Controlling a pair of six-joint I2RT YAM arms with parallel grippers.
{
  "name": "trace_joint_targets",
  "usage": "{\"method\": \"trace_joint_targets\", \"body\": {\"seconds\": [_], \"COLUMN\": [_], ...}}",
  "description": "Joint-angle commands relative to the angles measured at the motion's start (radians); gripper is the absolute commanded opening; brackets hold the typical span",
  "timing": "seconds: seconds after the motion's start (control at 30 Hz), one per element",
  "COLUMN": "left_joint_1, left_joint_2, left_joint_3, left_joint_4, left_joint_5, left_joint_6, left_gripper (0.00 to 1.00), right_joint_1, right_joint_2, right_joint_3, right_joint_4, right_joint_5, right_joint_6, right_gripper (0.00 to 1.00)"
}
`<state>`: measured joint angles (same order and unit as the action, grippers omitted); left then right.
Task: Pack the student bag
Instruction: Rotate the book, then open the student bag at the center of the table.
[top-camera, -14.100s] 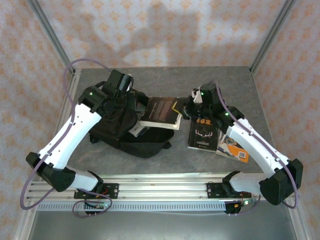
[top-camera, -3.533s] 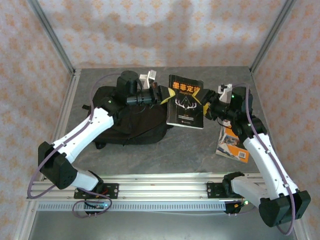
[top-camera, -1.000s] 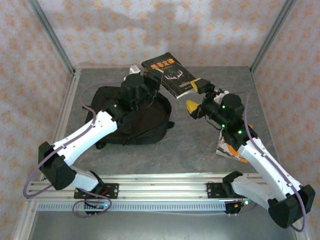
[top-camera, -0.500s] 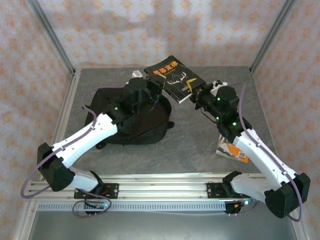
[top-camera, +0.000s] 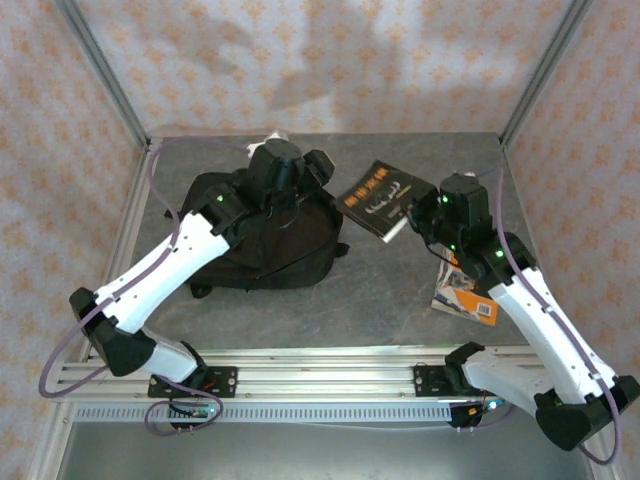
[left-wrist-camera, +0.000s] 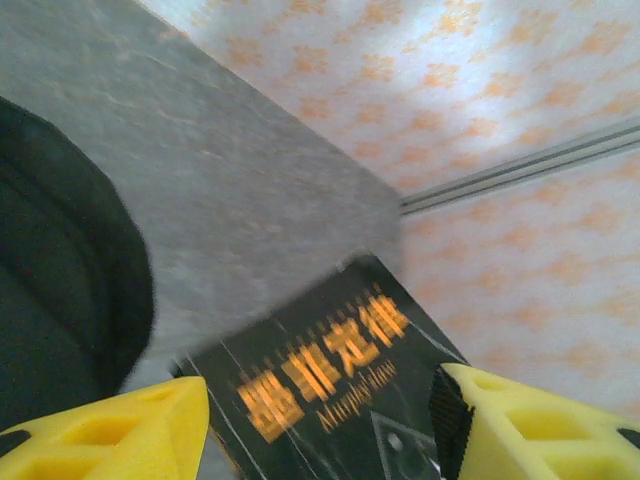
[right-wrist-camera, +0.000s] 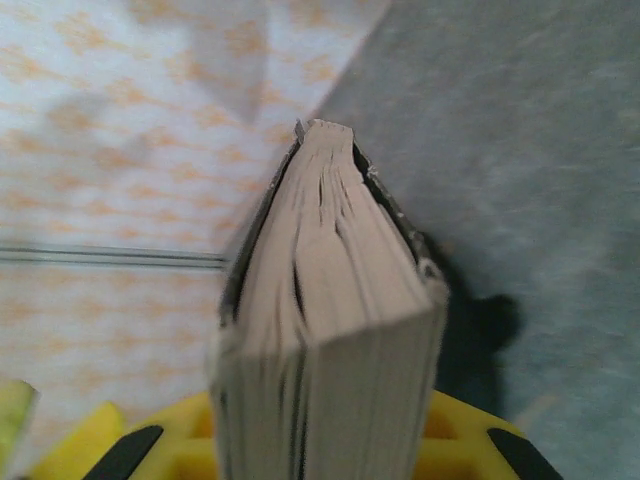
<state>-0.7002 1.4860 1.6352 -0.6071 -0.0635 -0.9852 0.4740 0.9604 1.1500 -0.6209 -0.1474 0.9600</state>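
Student bag (top-camera: 262, 245) on grey table's (top-camera: 400, 300) left half, beside wide-spread left gripper (top-camera: 318, 166) — right gripper (top-camera: 416, 208) tight on black book (top-camera: 378, 197) — patterned walls (top-camera: 350, 60).

You see the left gripper (left-wrist-camera: 325, 440) at the bottom edge. Its two yellow fingers (left-wrist-camera: 110, 435) stand well apart, and nothing is clamped between them. A black book (left-wrist-camera: 320, 390) shows in the gap between them. Its cover faces you and sits tilted, and it carries large orange characters with a line of smaller script beneath, too blurred to read. At the left edge you see the rounded black fabric of the student bag (left-wrist-camera: 60, 290), resting on the grey mottled table (left-wrist-camera: 230, 180). Behind the table stands an orange-patterned wall (left-wrist-camera: 420, 70), crossed by a metal frame rail (left-wrist-camera: 520, 170).
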Motion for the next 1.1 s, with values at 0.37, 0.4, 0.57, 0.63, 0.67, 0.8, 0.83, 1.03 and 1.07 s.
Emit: {"method": "trace_joint_targets", "body": {"seconds": [0.37, 0.4, 0.57, 0.63, 0.67, 0.8, 0.83, 1.03, 1.07], "left_joint_1": [-0.015, -0.020, -0.031, -0.034, -0.036, -0.036, -0.036, -0.036, -0.034], "left_joint_2": [0.410, 0.414, 0.415, 0.404, 0.397, 0.378, 0.377, 0.382, 0.383], "left_joint_3": [0.157, 0.161, 0.147, 0.129, 0.121, 0.087, 0.080, 0.047, 0.042], "left_joint_4": [-0.389, -0.389, -0.372, -0.357, -0.351, -0.336, -0.339, -0.340, -0.337], "left_joint_5": [-0.032, -0.026, 0.045, 0.071, 0.086, 0.115, 0.111, 0.103, 0.104], "left_joint_6": [0.622, 0.630, 0.638, 0.636, 0.639, 0.666, 0.673, 0.697, 0.700], "left_gripper": [0.84, 0.84, 0.82, 0.81, 0.81, 0.80, 0.79, 0.66, 0.62], "right_joint_1": [-0.012, -0.012, -0.012, -0.012, -0.012, -0.012, -0.012, -0.013, -0.014], "right_joint_2": [-0.175, -0.180, -0.185, -0.185, -0.186, -0.181, -0.178, -0.161, -0.161], "right_joint_3": [-0.075, -0.082, -0.109, -0.115, -0.117, -0.122, -0.121, -0.124, -0.125], "right_joint_4": [-0.255, -0.254, -0.249, -0.249, -0.247, -0.243, -0.241, -0.225, -0.223], "right_joint_5": [0.124, 0.121, 0.098, 0.092, 0.089, 0.084, 0.080, 0.061, 0.059], "right_joint_6": [-0.201, -0.198, -0.179, -0.175, -0.175, -0.173, -0.173, -0.172, -0.172], "right_gripper": [0.00, 0.00, 0.00, 0.00, 0.00, 0.00, 0.00, 0.00, 0.00]}}
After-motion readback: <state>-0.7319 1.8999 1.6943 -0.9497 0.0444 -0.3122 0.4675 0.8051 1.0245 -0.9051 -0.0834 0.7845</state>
